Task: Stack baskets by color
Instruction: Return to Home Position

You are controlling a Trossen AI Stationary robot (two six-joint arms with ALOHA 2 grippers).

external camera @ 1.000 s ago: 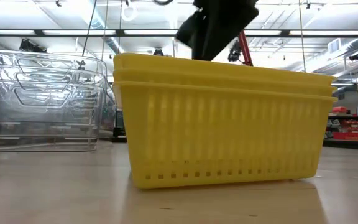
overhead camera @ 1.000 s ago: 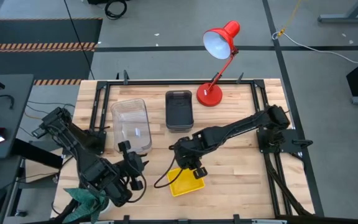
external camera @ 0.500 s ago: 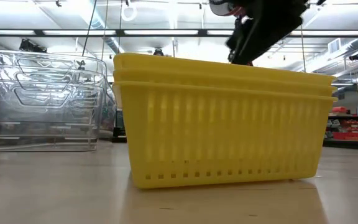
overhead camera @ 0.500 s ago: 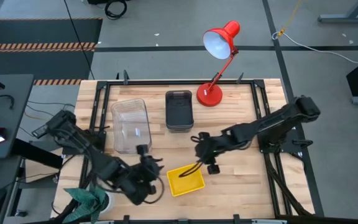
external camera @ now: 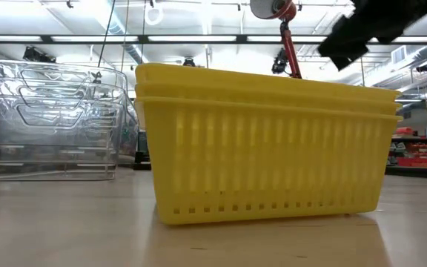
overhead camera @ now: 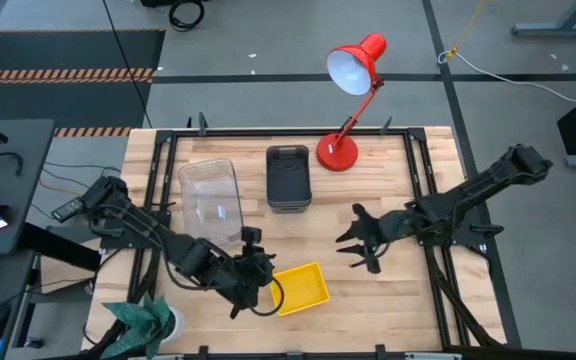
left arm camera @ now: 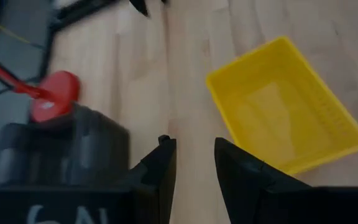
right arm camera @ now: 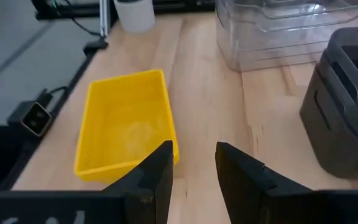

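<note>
A stack of yellow baskets (overhead camera: 300,288) (external camera: 265,144) rests by its base on the table near the front edge. Clear baskets (overhead camera: 211,203) (external camera: 54,122) are nested at the far left. Beside them, in the far middle, sit the dark grey baskets (overhead camera: 288,178). My left gripper (overhead camera: 254,240) (left arm camera: 194,152) hovers open just left of the yellow stack. My right gripper (overhead camera: 348,238) (right arm camera: 194,158) hangs open to the right of the yellow baskets, pointing back at them. Neither has anything between its fingers.
A red desk lamp (overhead camera: 343,150) stands at the far edge, right of the dark grey baskets. A black frame (overhead camera: 418,160) runs along the table's sides. Bare wood (overhead camera: 388,290) lies right of the yellow stack.
My right gripper has drawn back from above the yellow stack toward the table's right edge. My left gripper has swung from the table's left toward the yellow stack, turning as it went. The yellow stack has stayed in place.
</note>
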